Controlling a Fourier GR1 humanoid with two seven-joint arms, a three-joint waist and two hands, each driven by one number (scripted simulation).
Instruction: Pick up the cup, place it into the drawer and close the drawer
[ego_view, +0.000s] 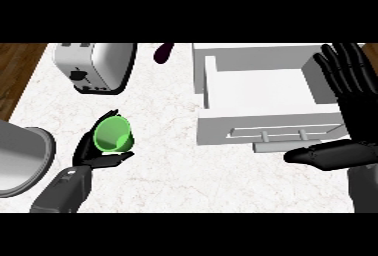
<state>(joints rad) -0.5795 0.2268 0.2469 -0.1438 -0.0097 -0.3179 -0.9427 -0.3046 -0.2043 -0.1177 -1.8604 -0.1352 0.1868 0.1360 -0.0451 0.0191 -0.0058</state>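
Held the green cup (114, 134) in the left hand (96, 159) at near left, over the white marbled worktop (170, 170), with the black fingers (85, 147) and thumb curled round its side. Had the cup tilted, its open mouth turned up toward the view; could not tell whether it touched the worktop. Had it well apart from the white drawer (221, 131), off to that drawer's left. Had a grey rounded basin (29, 160) just beside the left forearm (63, 192), cut by the view's left edge. Had the right hand (359, 120) up at near right, flat, its fingers straight and spread over the white drawer's right wall, its thumb stuck out leftward below the drawer front. Showed the white drawer standing open farther back, a bar handle (269, 134) on its front panel facing the near edge. Showed, farther still at upper left, a silver toaster (92, 65); to its right, at the far edge, a small dark purple object (163, 52), too cut off to name.
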